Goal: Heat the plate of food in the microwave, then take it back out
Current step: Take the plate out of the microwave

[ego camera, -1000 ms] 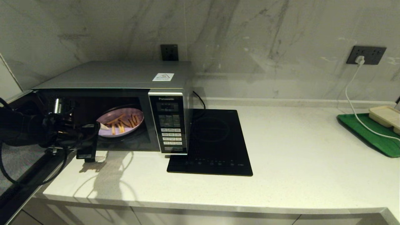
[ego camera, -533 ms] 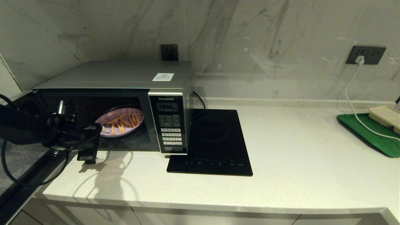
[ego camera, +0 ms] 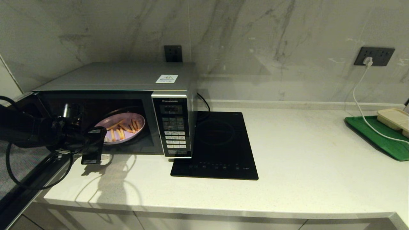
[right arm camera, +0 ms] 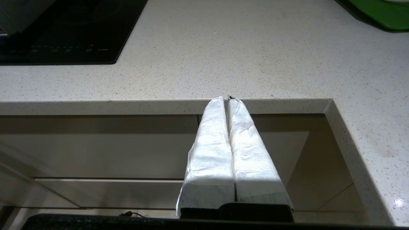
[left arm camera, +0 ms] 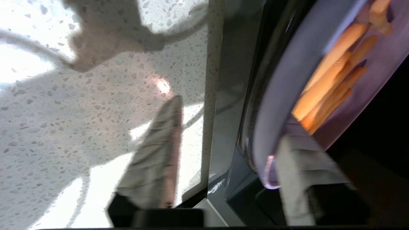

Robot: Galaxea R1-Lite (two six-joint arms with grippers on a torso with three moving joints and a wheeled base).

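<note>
The silver microwave (ego camera: 127,76) stands at the counter's left with its door (ego camera: 28,182) swung open to the left. Inside the dark cavity lies the lilac plate (ego camera: 102,123) with several orange fries (ego camera: 123,129). My left gripper (ego camera: 97,142) is at the cavity's mouth and stands half open. One finger (left arm camera: 297,166) sits over the plate's near rim (left arm camera: 281,95); the other finger (left arm camera: 159,153) hangs outside over the counter. My right gripper (right arm camera: 227,99) is shut on nothing, parked low at the counter's front edge (right arm camera: 159,107), out of the head view.
A flat black induction cooktop (ego camera: 217,147) lies right of the microwave. At the far right a green tray (ego camera: 377,137) carries a beige compartment tray (ego camera: 394,118). A white cable (ego camera: 361,105) runs down to it from the wall socket (ego camera: 377,56).
My left gripper has partly closed at the plate's near rim. The plate has shifted slightly to the left inside the cavity.
</note>
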